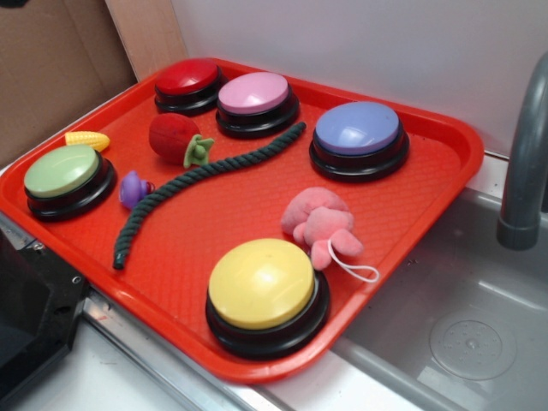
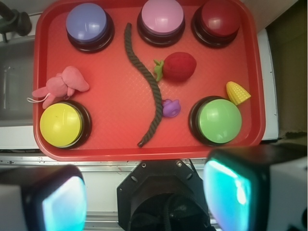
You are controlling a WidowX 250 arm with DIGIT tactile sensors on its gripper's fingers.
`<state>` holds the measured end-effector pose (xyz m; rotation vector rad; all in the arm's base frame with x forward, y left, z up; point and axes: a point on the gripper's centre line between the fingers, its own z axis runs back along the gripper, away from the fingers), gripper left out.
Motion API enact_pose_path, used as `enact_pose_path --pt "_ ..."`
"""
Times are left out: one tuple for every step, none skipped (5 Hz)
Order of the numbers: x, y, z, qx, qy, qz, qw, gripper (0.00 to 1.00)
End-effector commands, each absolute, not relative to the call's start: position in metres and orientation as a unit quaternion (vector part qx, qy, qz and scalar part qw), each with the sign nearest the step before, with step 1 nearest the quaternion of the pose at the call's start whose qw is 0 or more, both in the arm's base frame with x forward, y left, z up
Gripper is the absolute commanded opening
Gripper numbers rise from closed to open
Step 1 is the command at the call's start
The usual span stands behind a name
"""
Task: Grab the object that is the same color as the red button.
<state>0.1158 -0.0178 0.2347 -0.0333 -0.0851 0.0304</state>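
The object, a small red plush strawberry [image 1: 174,135] [image 2: 179,66] with a green leafy cap, lies on the red tray [image 1: 257,214] [image 2: 115,96], just in front of the red button [image 1: 187,79] [image 2: 220,18] at the tray's far corner. In the wrist view my gripper [image 2: 144,197] hangs high above the tray's near edge, well away from the strawberry. It is open: its two fingers [image 2: 62,202] stand wide apart with nothing between them. The gripper does not show in the exterior view.
Also on the tray are pink [image 1: 254,94], blue [image 1: 357,130], green [image 1: 62,171] and yellow [image 1: 261,284] buttons, a pink plush toy [image 1: 318,224], a dark rope [image 1: 201,175], a purple toy [image 1: 133,188] and a corn toy [image 1: 87,139]. A sink with a grey faucet [image 1: 524,163] lies right; the robot base [image 1: 30,317] sits front left.
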Motion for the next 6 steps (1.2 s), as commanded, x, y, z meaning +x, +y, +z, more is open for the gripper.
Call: enact_pose_path --pt "0.116 -0.018 0.235 -0.017 -0.043 0.015 0.999 1.0" --pt "0.131 -0.003 0.222 -0.031 -0.059 0.061 0.996 1.0" --pt "0.145 0.011 0.205 -0.027 -0.065 0.112 0.991 1.0" --pt "0.16 0.025 0.185 -0.021 -0.1 0.174 0.98 1.0" --pt "0.17 0.038 0.166 -0.025 -0.105 0.211 0.972 1.0" --pt "0.182 0.049 0.142 -0.009 -0.11 0.254 0.961 1.0"
